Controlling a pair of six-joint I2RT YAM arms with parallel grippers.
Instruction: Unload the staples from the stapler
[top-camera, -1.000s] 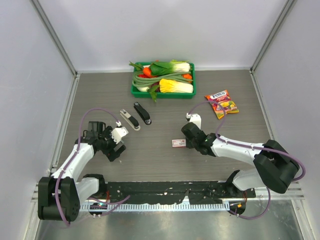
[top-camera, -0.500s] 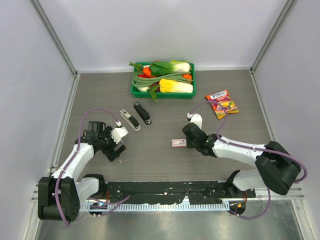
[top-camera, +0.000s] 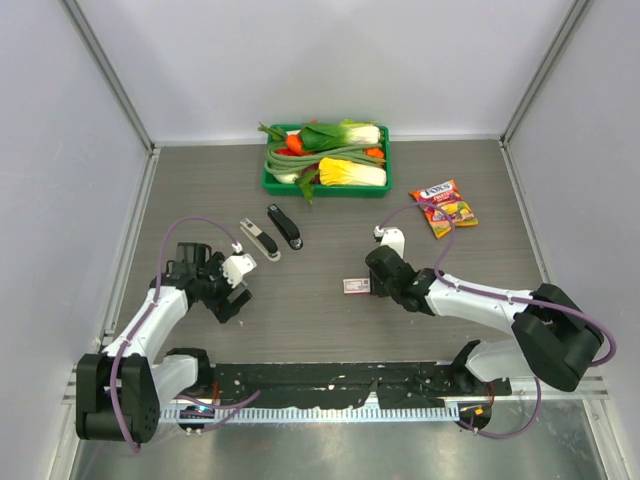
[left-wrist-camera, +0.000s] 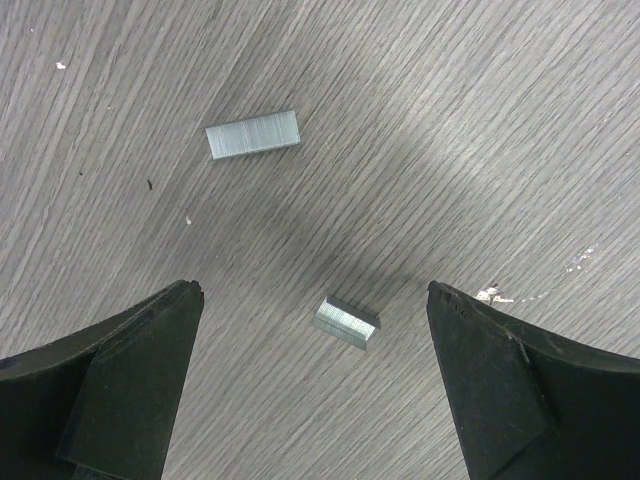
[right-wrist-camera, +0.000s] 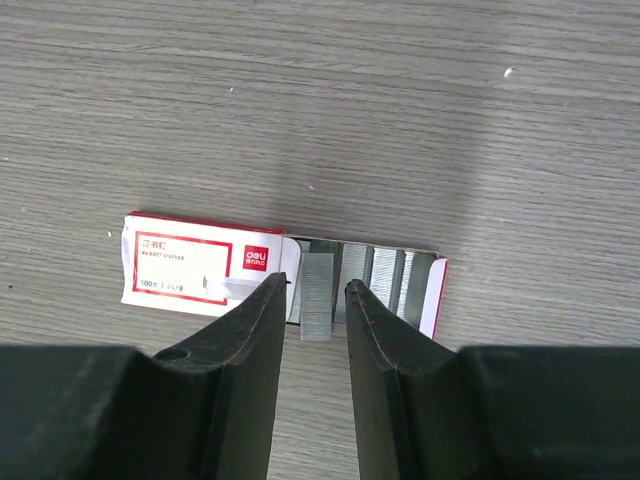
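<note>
The black stapler (top-camera: 284, 227) lies at the table's middle left, with a black and cream stapler beside it. Two short silver staple strips lie on the table in the left wrist view, one (left-wrist-camera: 252, 134) farther off and one (left-wrist-camera: 346, 321) between the fingers of my left gripper (left-wrist-camera: 315, 290), which is open wide above it. My right gripper (right-wrist-camera: 316, 285) hangs over the open end of the red-and-white staple box (right-wrist-camera: 180, 265). Its jaws are narrowly apart on either side of a staple strip (right-wrist-camera: 318, 300) that sticks out of the box, with a gap on each side.
A green basket (top-camera: 325, 189) of vegetables stands at the back. A candy bag (top-camera: 444, 208) lies at the back right. The staple box (top-camera: 357, 286) holds several more strips. Grey walls enclose the table.
My right gripper has opened slightly over the staple box. The left arm has not moved.
</note>
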